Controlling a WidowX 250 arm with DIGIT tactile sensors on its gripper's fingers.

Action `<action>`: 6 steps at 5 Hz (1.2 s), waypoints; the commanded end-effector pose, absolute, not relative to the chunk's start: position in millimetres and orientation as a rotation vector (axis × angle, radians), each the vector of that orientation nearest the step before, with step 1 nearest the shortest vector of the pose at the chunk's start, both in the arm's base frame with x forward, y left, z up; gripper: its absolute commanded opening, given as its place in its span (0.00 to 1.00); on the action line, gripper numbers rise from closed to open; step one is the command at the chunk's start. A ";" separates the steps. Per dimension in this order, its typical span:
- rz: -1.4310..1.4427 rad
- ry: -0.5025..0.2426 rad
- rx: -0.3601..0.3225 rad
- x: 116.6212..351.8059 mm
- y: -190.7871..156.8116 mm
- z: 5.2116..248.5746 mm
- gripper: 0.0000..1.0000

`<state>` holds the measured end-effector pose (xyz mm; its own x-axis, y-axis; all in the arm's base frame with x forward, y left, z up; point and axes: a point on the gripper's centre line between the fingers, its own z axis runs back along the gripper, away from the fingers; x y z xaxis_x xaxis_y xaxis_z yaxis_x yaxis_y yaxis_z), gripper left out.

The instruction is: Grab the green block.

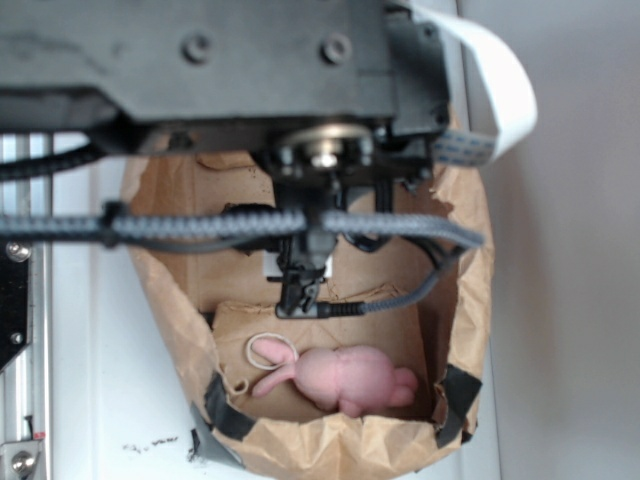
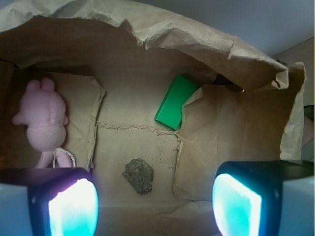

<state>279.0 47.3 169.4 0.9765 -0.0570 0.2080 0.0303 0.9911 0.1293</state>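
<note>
Green block [image 2: 175, 101] lies at the far side of a brown paper bag [image 2: 147, 39], partly tucked under a paper flap, so the wide-open, empty end effector [image 2: 155, 201] should advance past the rock [image 2: 138, 175] and straddle it.

In the exterior view the arm [image 1: 250, 70] is a blurred dark mass filling the top, cut off by the upper edge, and it hides the far part of the paper bag [image 1: 330, 440] along with the green block and the rock. In the wrist view, a paper flap covers the green block [image 2: 173, 103] on its right side, ahead of the hand [image 2: 155, 204]. The hand's fingers [image 2: 74, 206] are cropped by the lower edge. The plush bunny [image 2: 43, 120], ahead to the left, has its ear loops partly hidden behind the left finger.
</note>
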 end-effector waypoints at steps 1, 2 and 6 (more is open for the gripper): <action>-0.050 -0.252 0.138 283.8 46.2 183.5 1.00; -0.050 -0.252 0.138 283.8 46.2 183.5 1.00; 0.578 -0.192 0.085 320.9 82.3 95.1 1.00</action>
<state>314.4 74.7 66.7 0.8376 0.5309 0.1284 -0.5399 0.8405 0.0464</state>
